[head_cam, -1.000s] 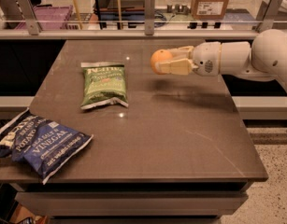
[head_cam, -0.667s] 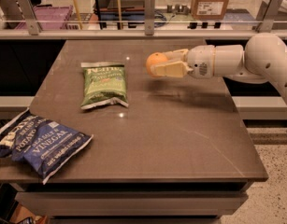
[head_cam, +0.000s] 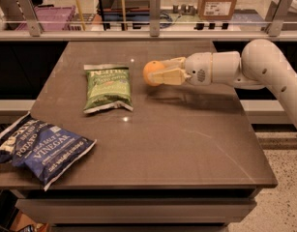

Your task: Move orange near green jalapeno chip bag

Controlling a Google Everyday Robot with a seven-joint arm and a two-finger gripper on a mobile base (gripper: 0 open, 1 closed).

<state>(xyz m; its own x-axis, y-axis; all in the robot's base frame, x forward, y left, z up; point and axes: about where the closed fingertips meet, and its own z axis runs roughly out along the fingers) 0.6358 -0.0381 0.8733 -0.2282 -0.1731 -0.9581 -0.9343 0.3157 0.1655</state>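
The orange (head_cam: pixel 150 73) is a small round fruit held between the cream fingers of my gripper (head_cam: pixel 158 71), which is shut on it above the dark table (head_cam: pixel 186 144). The white arm reaches in from the right. The green jalapeno chip bag (head_cam: pixel 108 87) lies flat on the table just left of the orange, with a small gap between them.
A larger dark blue sea salt and vinegar chip bag (head_cam: pixel 39 148) lies at the table's front left corner, hanging partly over the edge. A rail with metal posts (head_cam: pixel 154 13) runs behind the table, with a cardboard box (head_cam: pixel 216 1) beyond it.
My gripper has carried the orange to the left, closer to the green bag. The bags have not moved.
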